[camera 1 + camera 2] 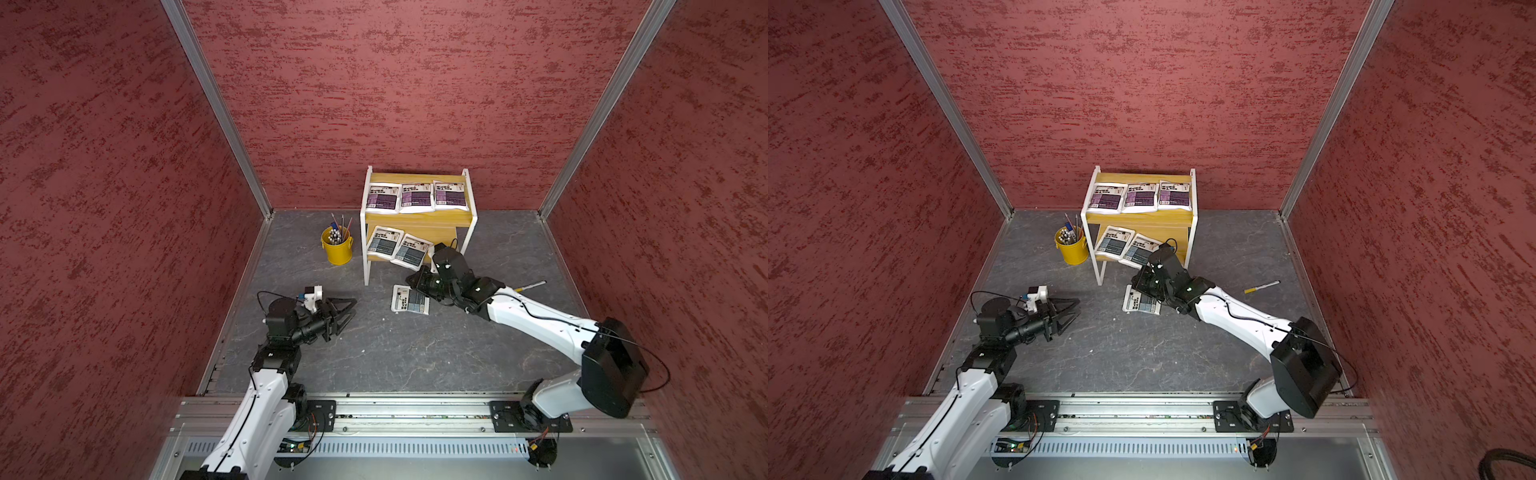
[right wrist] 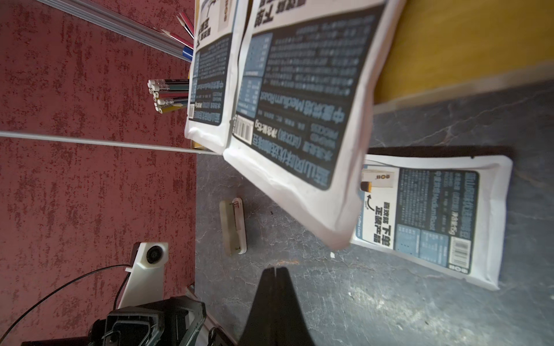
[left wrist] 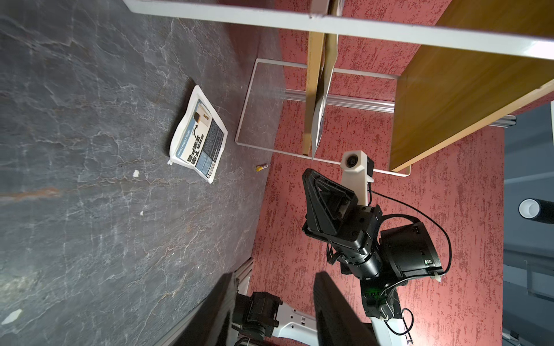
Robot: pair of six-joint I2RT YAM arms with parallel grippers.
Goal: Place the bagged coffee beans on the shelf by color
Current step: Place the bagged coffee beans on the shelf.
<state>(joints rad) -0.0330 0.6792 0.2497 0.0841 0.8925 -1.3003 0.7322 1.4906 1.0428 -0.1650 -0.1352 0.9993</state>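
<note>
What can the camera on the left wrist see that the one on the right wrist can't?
Only the left wrist view: a loose pen on the floor and the underside of the upper board. Only the right wrist view: the pencils and the printed faces of two blue-grey bags on the lower board. Both: one blue-grey bag lying on the floor near the shelf.

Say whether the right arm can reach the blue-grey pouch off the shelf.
Probably yes: the flat white pouch with blue-grey label lies uncovered near the shut right pincer, bare tabletop between.
</note>
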